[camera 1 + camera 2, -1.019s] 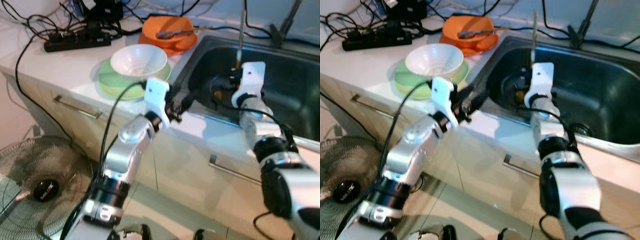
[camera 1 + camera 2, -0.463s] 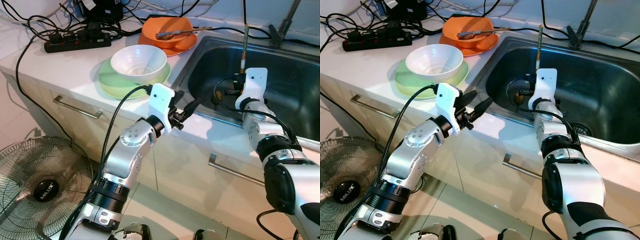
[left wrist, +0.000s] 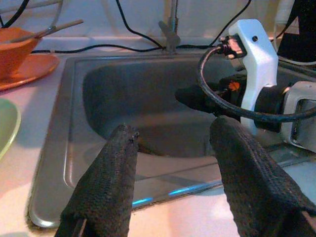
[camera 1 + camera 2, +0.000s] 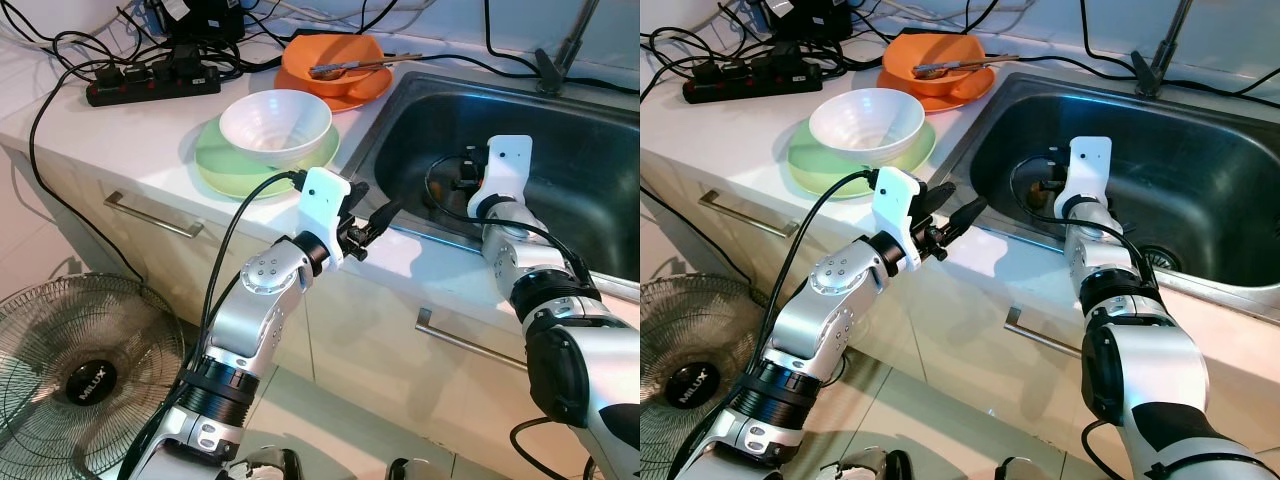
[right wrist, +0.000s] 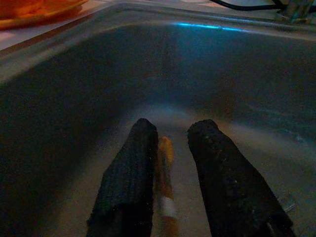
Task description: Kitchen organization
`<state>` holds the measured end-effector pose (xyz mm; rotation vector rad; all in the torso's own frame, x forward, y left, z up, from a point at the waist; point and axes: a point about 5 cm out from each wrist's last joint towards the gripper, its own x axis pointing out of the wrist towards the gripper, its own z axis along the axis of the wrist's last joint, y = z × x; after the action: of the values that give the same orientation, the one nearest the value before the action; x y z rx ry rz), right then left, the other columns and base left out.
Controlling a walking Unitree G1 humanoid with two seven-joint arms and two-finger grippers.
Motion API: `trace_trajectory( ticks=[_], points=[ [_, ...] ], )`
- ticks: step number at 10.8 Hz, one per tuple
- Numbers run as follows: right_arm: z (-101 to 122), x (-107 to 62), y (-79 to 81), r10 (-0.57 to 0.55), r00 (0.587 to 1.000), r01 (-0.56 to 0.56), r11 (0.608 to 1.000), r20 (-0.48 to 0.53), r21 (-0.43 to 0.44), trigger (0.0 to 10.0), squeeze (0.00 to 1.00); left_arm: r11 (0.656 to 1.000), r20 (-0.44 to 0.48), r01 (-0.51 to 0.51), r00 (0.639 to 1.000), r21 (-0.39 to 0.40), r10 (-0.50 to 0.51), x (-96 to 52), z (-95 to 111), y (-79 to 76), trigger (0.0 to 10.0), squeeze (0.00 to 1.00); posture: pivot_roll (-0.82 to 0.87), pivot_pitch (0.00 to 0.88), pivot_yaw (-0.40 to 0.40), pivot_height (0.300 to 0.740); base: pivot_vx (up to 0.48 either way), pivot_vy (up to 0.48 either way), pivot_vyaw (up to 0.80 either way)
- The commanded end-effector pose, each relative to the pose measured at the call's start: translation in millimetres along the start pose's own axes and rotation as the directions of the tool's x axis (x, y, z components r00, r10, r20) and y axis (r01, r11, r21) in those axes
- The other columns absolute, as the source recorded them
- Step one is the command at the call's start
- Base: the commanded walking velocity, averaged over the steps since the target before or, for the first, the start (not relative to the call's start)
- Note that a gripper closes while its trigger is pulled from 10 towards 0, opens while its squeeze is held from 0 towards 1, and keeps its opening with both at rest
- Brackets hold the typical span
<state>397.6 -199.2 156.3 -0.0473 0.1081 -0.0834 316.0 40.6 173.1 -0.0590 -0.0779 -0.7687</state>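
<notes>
Since half a second ago the upright stick that rose above the right wrist has dropped out of sight in the head views; the right arm reaches a little lower over the sink (image 4: 590,150), while the left arm has hardly shifted.

At the far left a fan (image 4: 70,370) stands on the floor below the counter (image 4: 130,140). At 11 o'clock on the counter a black power strip (image 4: 150,82) lies among cables. At 11 o'clock from the left pincer sits a white bowl (image 4: 275,122) on a green plate (image 4: 225,165); at 1 o'clock from that bowl an orange bowl (image 4: 335,60) on an orange plate holds a spoon (image 4: 350,67).

The left pincer (image 4: 375,218) hovers over the counter's front edge, just beside the sink's near left rim, fingers (image 3: 106,182) spread wide with nothing between them.

To the right, the right pincer (image 5: 168,163) is over the sink at about the height of its rim. Its fingers (image 5: 131,173) are a narrow gap apart, and a thin yellowish stick (image 5: 165,168) lies between them, close against one finger; whether it is gripped I cannot tell. A faucet (image 4: 560,50) stands at the sink's far rim, at 1 o'clock from the right wrist.
</notes>
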Motion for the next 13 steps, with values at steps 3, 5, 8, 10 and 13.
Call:
trace_trajectory(
  ticks=[3,5,8,10,13],
  points=[
    [9.5,1.8,5.5,0.011,0.999,-0.009,0.999,0.047,-0.033,10.0,0.0,0.999,0.018,-0.041,0.999,0.015,0.041,-1.9,4.0,4.6,10.0,0.0,0.06,0.081,0.059,0.74,0.0,0.0,0.0],
    [30.8,1.8,9.1,0.021,0.982,-0.021,1.0,0.185,-0.004,10.0,0.0,0.987,0.056,-0.153,0.987,0.048,0.15,-2.5,7.9,17.7,10.0,0.0,0.05,0.087,0.057,0.74,0.0,0.0,0.0],
    [61.9,-15.3,20.2,0.074,0.881,-0.087,0.996,0.467,0.005,10.0,0.0,0.959,0.145,-0.245,0.964,0.141,0.225,-3.0,18.0,25.0,10.0,0.0,0.02,0.093,0.053,0.74,0.0,0.0,0.0],
    [58.7,-30.0,23.5,0.07,0.843,-0.086,0.996,0.533,0.004,10.0,0.0,0.949,0.183,-0.281,0.95,0.14,0.254,-2.3,19.5,25.3,10.0,0.0,0.0,0.085,0.047,0.74,0.0,0.0,0.0],
    [34.4,-61.2,20.8,0.024,0.837,-0.071,0.995,0.547,0.065,10.0,0.0,0.923,0.234,-0.352,0.921,0.157,0.312,-3.9,21.1,28.8,10.0,0.0,-0.02,0.067,0.047,0.74,0.0,0.0,0.0]
  ],
)
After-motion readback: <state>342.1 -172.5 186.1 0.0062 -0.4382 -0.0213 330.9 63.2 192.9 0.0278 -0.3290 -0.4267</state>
